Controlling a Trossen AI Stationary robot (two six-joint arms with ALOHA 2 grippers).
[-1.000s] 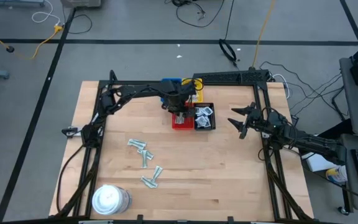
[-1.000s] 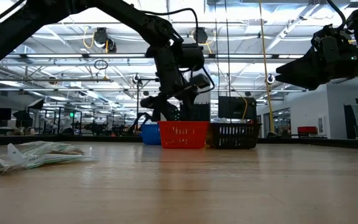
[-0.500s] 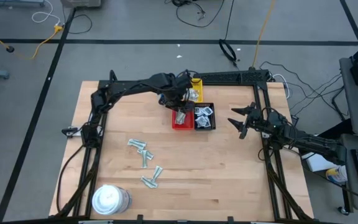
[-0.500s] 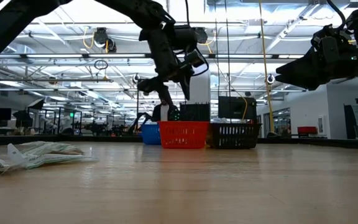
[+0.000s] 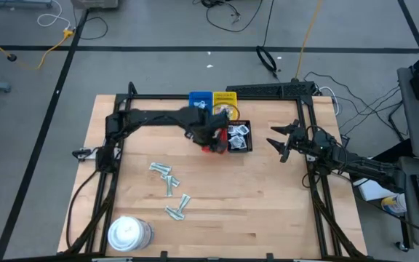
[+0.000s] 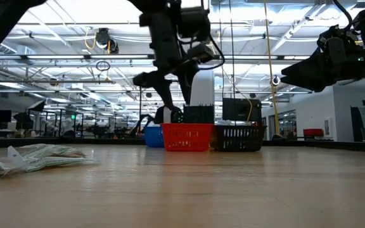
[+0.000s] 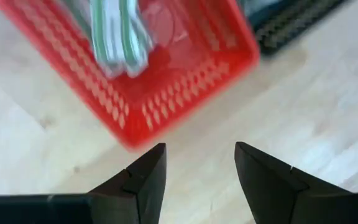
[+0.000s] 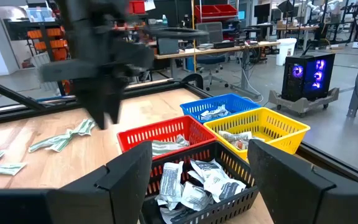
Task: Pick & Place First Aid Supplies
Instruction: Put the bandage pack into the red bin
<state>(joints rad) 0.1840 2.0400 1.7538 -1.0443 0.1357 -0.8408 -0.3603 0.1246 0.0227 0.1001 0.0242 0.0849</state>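
Fingers (image 7: 143, 180) of the left gripper (image 5: 211, 140) spread apart and empty over the red tray's (image 7: 160, 93) near edge, pale strips (image 7: 118, 31) inside it, more first aid supplies (image 5: 170, 188) loose on the bare wooden surface (image 5: 253, 196), while the right gripper (image 5: 276, 143), fingers parted, waits beside the black tray (image 5: 239, 138).

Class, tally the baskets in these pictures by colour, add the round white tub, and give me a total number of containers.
Blue basket: 1
Yellow basket: 1
Red basket: 1
Black basket: 1
Round white tub: 1
Total: 5 containers
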